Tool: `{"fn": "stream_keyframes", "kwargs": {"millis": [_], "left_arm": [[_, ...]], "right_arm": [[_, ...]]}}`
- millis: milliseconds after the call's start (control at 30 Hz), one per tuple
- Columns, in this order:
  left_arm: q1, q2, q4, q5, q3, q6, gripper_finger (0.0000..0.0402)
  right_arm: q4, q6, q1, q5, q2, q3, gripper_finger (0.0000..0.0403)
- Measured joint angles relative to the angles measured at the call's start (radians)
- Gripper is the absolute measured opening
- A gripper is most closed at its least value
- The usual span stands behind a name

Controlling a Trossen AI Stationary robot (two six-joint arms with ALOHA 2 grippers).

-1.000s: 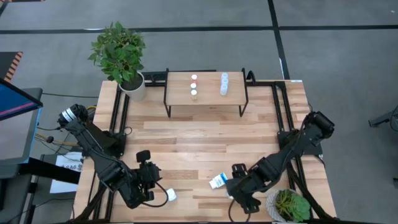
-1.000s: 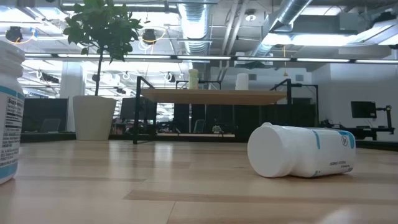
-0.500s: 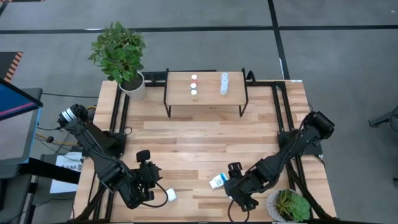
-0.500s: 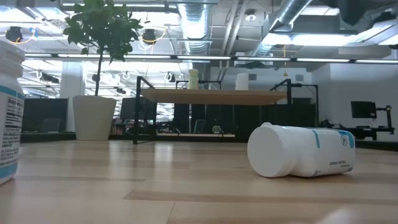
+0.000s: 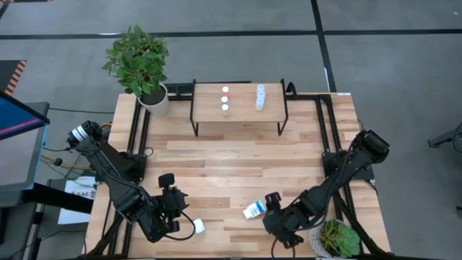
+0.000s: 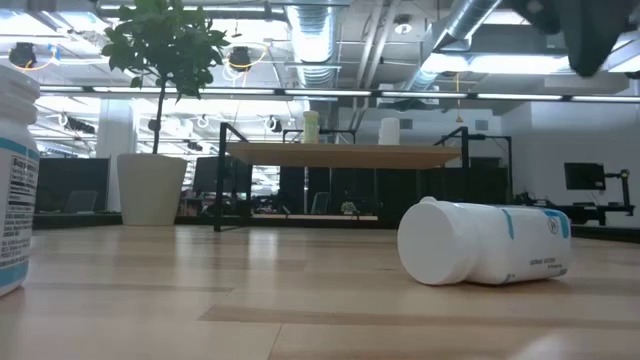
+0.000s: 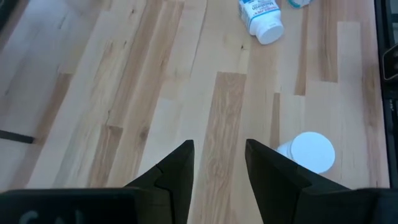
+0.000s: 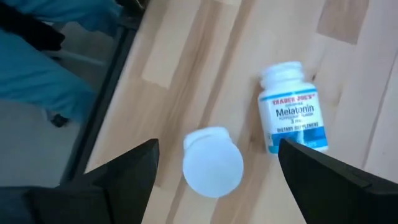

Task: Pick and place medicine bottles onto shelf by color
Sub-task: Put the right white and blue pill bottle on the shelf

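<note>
The shelf (image 5: 238,90) stands at the far edge of the surface (image 5: 238,166), with three small bottles (image 5: 225,99) in a row and light-blue capped ones (image 5: 260,97) beside them. Far from shelf, near the front edge, a blue-label bottle (image 5: 252,210) lies on its side, just beside the right gripper (image 5: 271,202), fingers wide apart, holding nothing. Left gripper (image 5: 167,182) waits w/ fingers partly closed, a white-cap bottle (image 5: 198,227) upright close to it

Two dark, near-black jointed arms on black frame rails. Left gripper (image 7: 219,168): matte black tapered fingers (blunt tips). Right gripper (image 8: 216,168): broader black wedge-shaped fingers.
</note>
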Motion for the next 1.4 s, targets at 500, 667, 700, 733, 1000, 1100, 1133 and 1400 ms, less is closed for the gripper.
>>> {"fn": "stream_keyframes", "kwargs": {"millis": [500,667,700,733,1000,1100,1133,1400], "left_arm": [[0.0,0.0,0.0,-0.002,0.0,0.0,0.0132],[0.0,0.0,0.0,-0.002,0.0,0.01,0.0132],[0.0,0.0,0.0,-0.002,0.0,0.01,0.0132],[0.0,0.0,0.0,-0.002,0.0,0.01,0.0132],[0.0,0.0,0.007,-0.007,0.001,0.037,0.0132],[0.001,0.0,0.011,-0.007,0.001,0.044,0.0132],[0.001,0.0,0.011,-0.007,0.001,0.044,0.0132],[0.001,0.0,0.022,-0.007,0.001,0.04,0.0132]], "right_arm": [[0.149,0.001,-0.008,0.002,0.0,-0.131,0.0352],[0.168,0.0,-0.011,0.002,0.002,-0.134,0.0352],[0.169,-0.003,-0.011,0.001,0.016,-0.134,0.0352],[0.179,-0.007,-0.011,-0.001,0.034,-0.133,0.0352],[0.153,-0.009,-0.01,-0.06,0.134,-0.111,0.0352],[0.138,-0.009,-0.02,-0.06,0.127,-0.076,0.0352],[0.115,-0.009,-0.024,-0.06,0.122,-0.069,0.0352],[0.051,-0.007,-0.019,-0.056,0.103,-0.054,0.0335]]}}
